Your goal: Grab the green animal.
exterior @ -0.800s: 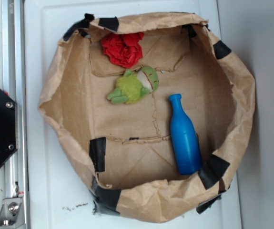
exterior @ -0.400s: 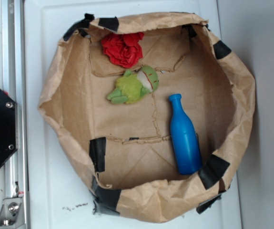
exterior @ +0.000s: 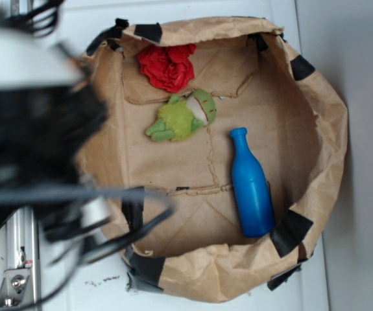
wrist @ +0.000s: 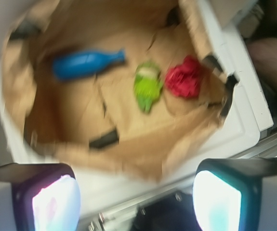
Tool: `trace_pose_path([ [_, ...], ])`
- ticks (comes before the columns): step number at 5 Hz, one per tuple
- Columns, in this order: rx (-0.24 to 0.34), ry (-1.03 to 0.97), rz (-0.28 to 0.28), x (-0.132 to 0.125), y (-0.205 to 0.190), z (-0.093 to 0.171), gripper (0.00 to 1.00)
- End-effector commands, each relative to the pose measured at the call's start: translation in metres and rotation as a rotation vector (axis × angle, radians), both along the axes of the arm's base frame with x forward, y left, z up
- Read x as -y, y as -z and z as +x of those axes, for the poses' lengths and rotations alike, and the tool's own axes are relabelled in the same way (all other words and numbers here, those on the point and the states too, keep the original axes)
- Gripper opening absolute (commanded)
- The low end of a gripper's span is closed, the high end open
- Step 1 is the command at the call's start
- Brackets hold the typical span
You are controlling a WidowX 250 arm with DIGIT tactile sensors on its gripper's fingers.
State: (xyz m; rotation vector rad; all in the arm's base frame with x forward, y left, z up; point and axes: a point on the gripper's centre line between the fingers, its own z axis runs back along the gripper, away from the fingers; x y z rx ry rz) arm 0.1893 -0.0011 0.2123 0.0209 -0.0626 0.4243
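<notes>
gripper (wrist: 137,199) released, well apart from the green animal (exterior: 183,117); descend centred over its body, clear of the red cloth (exterior: 167,66).

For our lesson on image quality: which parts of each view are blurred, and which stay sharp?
Exterior view: the arm at left is a dark motion smear, while the green animal, blue bottle and paper bin stay sharp. Wrist view: the whole scene is soft, and the gripper pads glow, overexposed.
</notes>
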Motion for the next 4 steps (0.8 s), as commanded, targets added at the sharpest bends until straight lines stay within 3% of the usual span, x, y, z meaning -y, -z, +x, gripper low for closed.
trace_pose_path([
  [1, 0.075, -0.078, -0.055, -0.023, 0.042, 0.062, 1.0],
  [3, 0.089, -0.007, 0.003, -0.015, 0.084, 0.088, 1.0],
  [4, 0.08, -0.006, 0.025, -0.014, 0.095, 0.086, 1.0],
])
